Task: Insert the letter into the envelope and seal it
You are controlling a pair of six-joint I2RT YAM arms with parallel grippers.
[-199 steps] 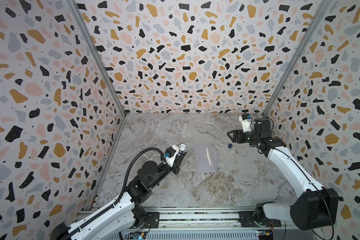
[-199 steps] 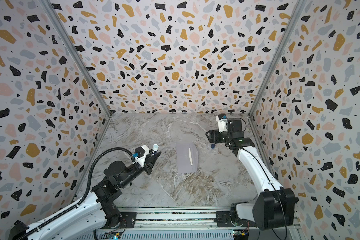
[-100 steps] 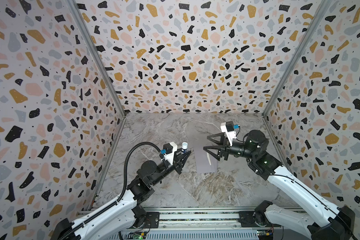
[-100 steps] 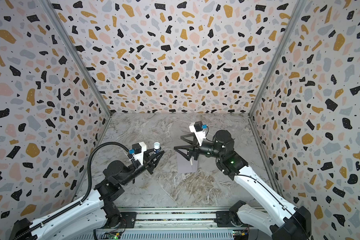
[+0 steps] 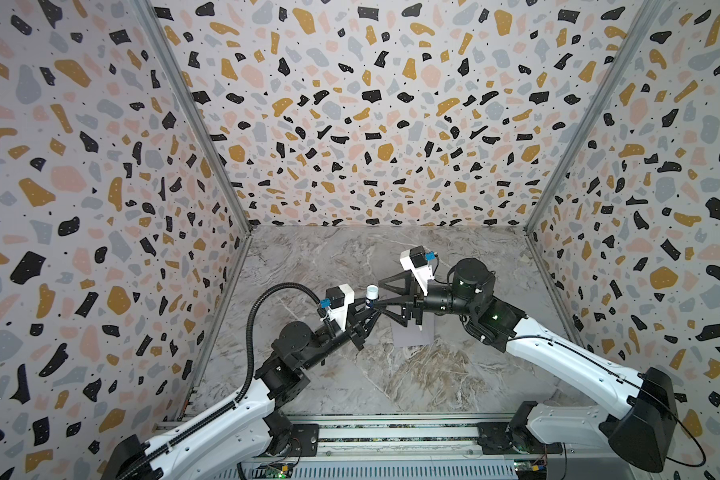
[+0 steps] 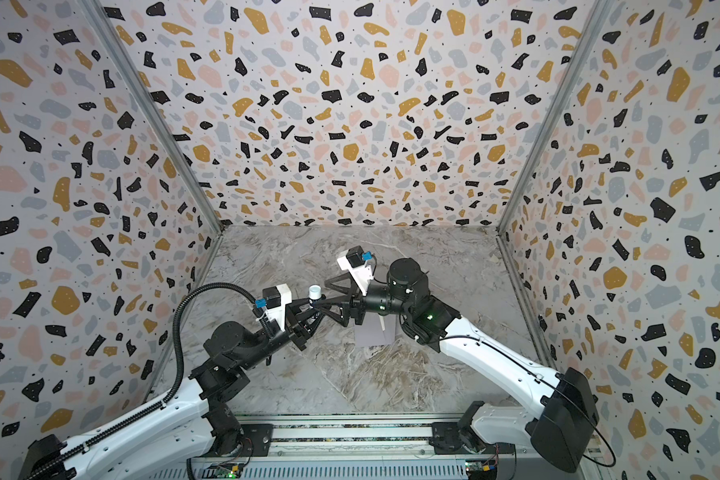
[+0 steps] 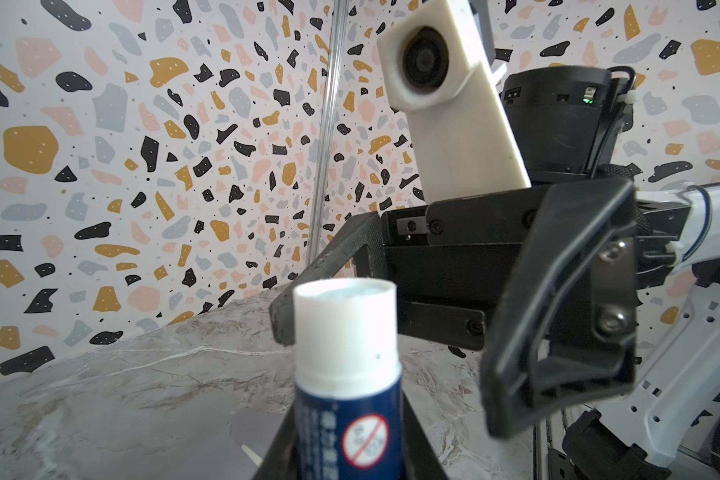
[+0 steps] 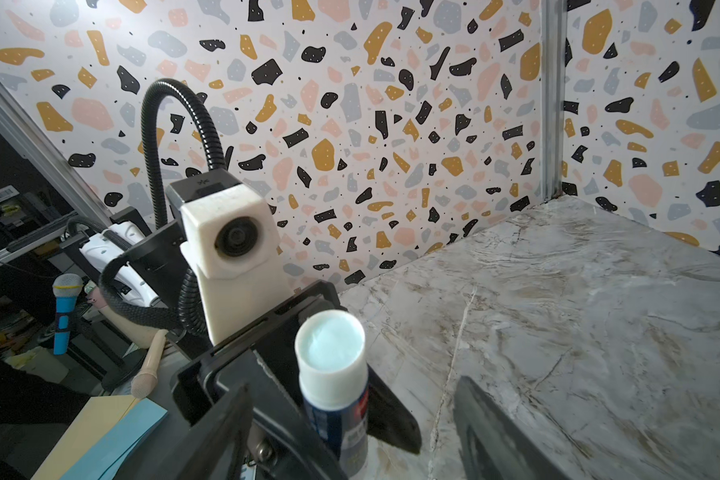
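3 walls close in the marble-patterned tabletop [image 5: 391, 374]. A back wall [image 5: 375, 124] stands behind it and a side wall [image 5: 80, 208] along each flank, all pale with a terrazzo print of black, ochre, pink and grey chips. Grey metal posts [image 5: 198, 124] rise from its 2 far corners, and a metal rail [image 5: 391, 434] runs along its near edge. The light is soft and even. In the right wrist view, a dim cluttered space beyond the tabletop holds a blue toy microphone [image 8: 65, 307] and yellow and blue paper sheets [image 8: 100, 432].
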